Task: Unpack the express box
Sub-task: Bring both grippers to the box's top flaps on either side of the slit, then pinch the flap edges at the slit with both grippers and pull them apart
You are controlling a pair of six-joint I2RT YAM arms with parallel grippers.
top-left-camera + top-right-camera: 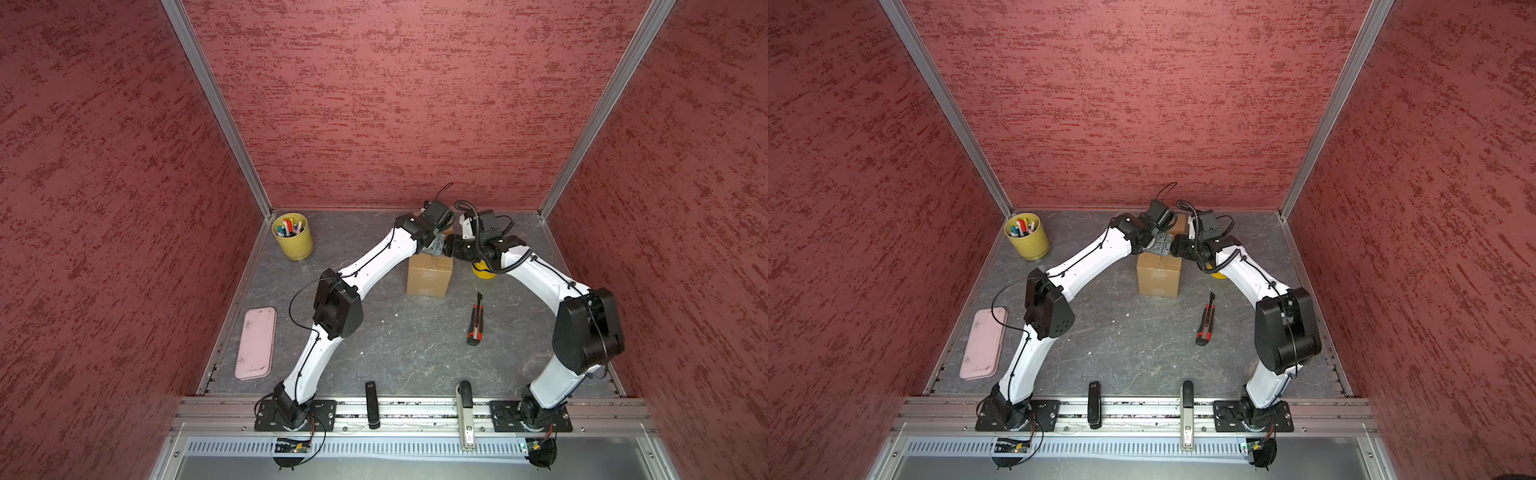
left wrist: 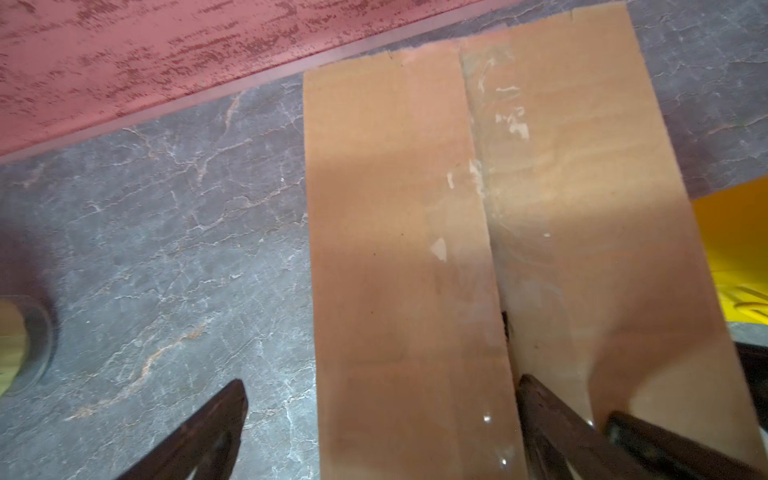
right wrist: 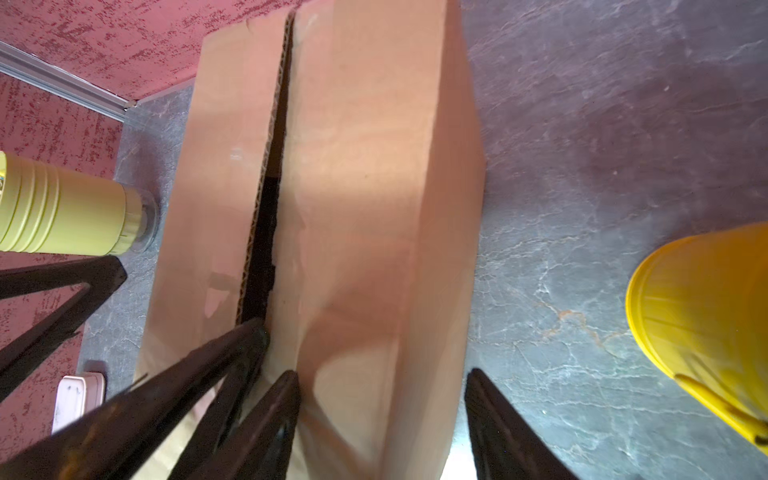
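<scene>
The express box (image 1: 429, 275) (image 1: 1158, 276) is a brown cardboard carton standing on the grey table toward the back, and both grippers hover over its near end. In the left wrist view its top (image 2: 399, 249) shows two long flaps with a centre seam. My left gripper (image 2: 384, 411) is open and straddles one flap, with one finger over the table and the other at the seam. In the right wrist view the seam (image 3: 266, 232) gapes dark. My right gripper (image 3: 382, 399) is open and straddles the other flap, with one finger near the seam and one outside the box wall.
A yellow cup of pens (image 1: 292, 235) stands at the back left. A second yellow cup (image 1: 484, 271) (image 3: 706, 324) sits right of the box, under the right arm. A red-and-black utility knife (image 1: 475, 320) lies in front of it. A pink case (image 1: 255, 343) lies at the left edge.
</scene>
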